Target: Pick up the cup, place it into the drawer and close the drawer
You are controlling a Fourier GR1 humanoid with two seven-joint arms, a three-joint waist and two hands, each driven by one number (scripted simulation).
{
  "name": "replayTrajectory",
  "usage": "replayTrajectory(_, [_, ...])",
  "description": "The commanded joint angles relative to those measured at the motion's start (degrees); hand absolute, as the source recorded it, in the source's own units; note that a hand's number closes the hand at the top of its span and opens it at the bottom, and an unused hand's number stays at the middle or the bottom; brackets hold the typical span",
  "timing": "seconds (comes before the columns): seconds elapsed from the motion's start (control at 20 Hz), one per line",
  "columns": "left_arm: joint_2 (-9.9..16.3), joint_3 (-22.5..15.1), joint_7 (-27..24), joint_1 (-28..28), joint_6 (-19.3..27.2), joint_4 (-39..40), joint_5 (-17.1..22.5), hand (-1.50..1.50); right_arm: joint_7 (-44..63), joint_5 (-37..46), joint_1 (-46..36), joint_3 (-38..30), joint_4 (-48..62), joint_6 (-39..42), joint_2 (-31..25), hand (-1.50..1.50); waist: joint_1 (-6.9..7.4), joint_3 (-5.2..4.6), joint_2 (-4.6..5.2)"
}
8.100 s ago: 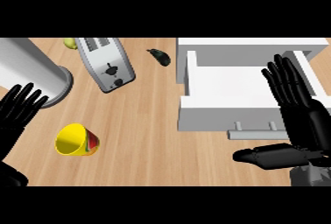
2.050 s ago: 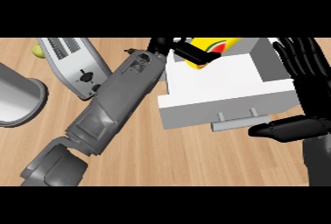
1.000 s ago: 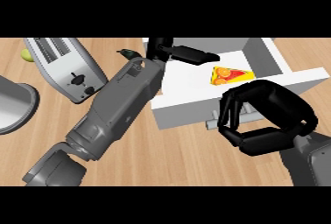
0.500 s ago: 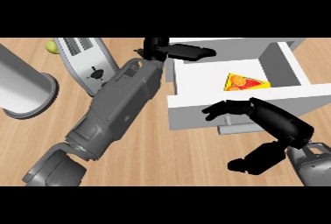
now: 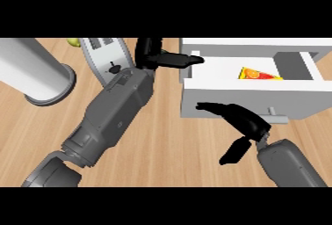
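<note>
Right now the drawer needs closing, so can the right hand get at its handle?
Probably yes. The right hand sits just in front of the drawer, beside the handle on its front, and nothing lies between them.

no readable text, labels, brands, numbers or signs on anything in the head view

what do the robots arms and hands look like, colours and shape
Both forearms are matte grey, boxy shells with rounded edges; the left forearm shows panel seams and a bulkier rounded segment near the elbow, the right forearm is shorter in view. The left hand and right hand are glossy black with slim fingers. No cables or markings show.
</note>
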Motion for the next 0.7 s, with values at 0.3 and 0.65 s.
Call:
replayTrajectory(0.3, [4.4, -0.6, 1.9, 8.6, -4.7, -8.5, 0.2, -1.5, -15.1, 7.8, -14.6, -3.8, 35.7, -11.0, 3.8, 1.5, 4.2, 0.13, 0.14])
replayTrajectory(0.65, [7.1, -0.6, 3.0, 12.9, -7.4, -13.6, 1.1, -1.5, -20.6, 3.4, -25.7, -13.7, 45.9, -13.9, 0.1, 1.5, 7.55, 0.27, 1.04])
